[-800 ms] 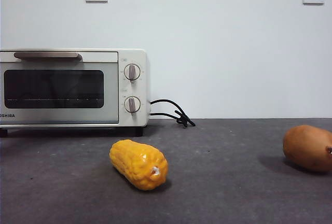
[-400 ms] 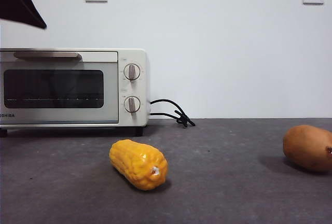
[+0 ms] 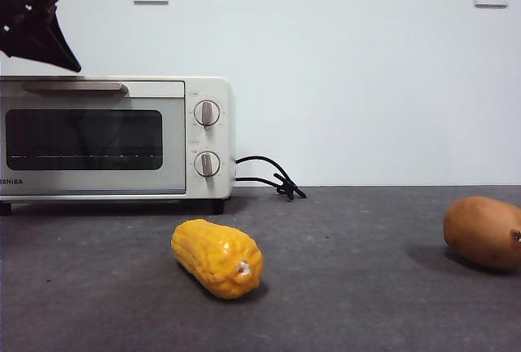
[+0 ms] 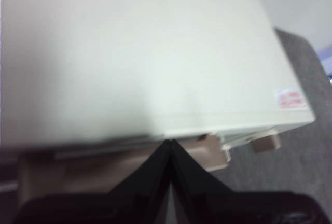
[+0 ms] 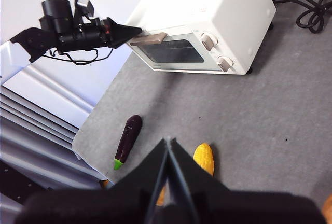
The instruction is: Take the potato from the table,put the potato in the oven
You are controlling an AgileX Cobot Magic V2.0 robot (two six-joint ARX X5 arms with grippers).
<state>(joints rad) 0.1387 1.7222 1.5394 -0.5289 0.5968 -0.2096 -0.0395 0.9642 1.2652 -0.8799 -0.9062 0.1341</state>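
Near the front of the bench (image 3: 358, 287), a yellow corn cob (image 3: 217, 257) lies on its side, a bit left of the middle. Over at the right edge of the front view sits the potato (image 3: 483, 232), flat on the bench and partly cut off by the frame. It is well apart from the corn and far from the oven (image 3: 114, 138). Nothing touches the potato.

Farther back on the left stands the oven with its dark glass door closed. Its bar handle (image 3: 75, 87) runs along the top of the door, and two round knobs (image 3: 207, 113) sit on its right side. A black cord (image 3: 273, 177) curls on the bench just to the right of it.

High over the oven's left part hangs the left end effector (image 3: 59, 46), with its two black jaws pressed together into one point. That point is close above the handle.

From high up, the right wrist view shows the right end effector (image 5: 169, 142), far above the bench, jaws pressed together too and holding nothing. That view also shows a dark eggplant (image 5: 127, 138) lying near the bench edge, not far from the corn.
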